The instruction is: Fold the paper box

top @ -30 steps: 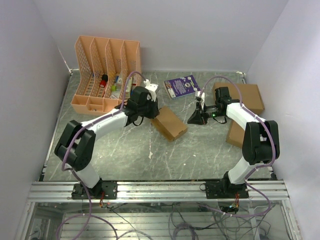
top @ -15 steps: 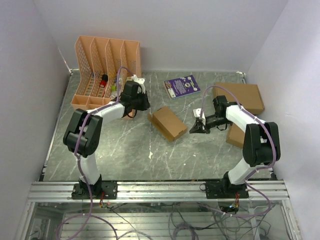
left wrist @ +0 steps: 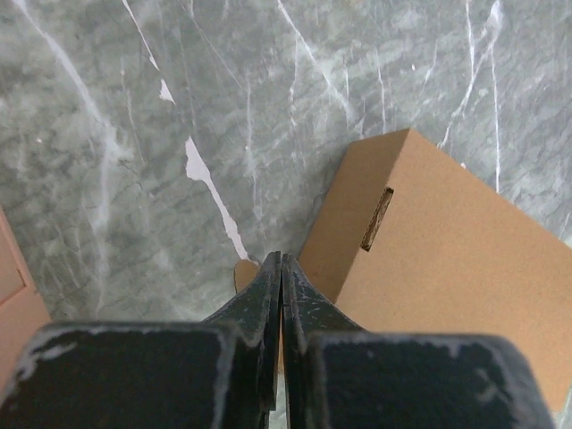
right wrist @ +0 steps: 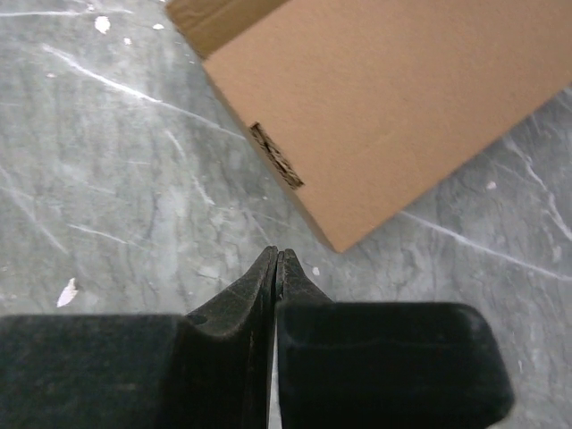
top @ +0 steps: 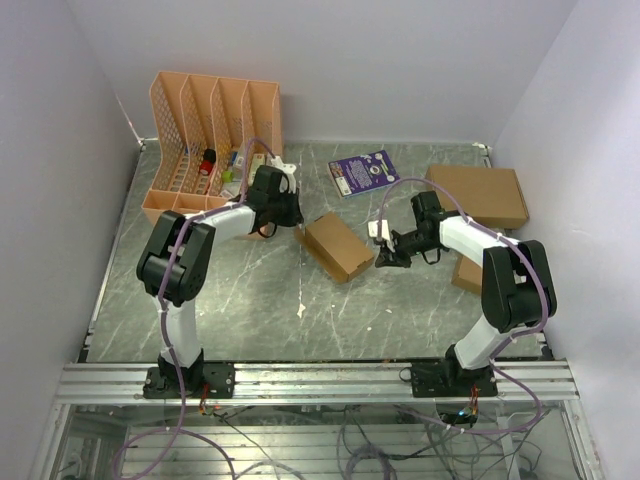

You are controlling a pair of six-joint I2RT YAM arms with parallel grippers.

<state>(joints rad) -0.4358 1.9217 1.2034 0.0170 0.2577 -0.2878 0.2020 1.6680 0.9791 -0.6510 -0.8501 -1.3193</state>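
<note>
I see a plain brown paper box [top: 338, 246]. The table [top: 330, 310] is dark grey-green with thin white lines like marble. The rack [top: 215, 110] is peach, the little book [top: 363, 171] is purple, and my fingers [left wrist: 266, 308] are black.

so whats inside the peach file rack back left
The file rack holds a red object and other bits too small to name in its middle slots. The left arm covers its near corner.

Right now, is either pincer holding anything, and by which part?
Nothing held. Left pincer and right pincer are both shut empty, one on each side of the paper box.
</note>
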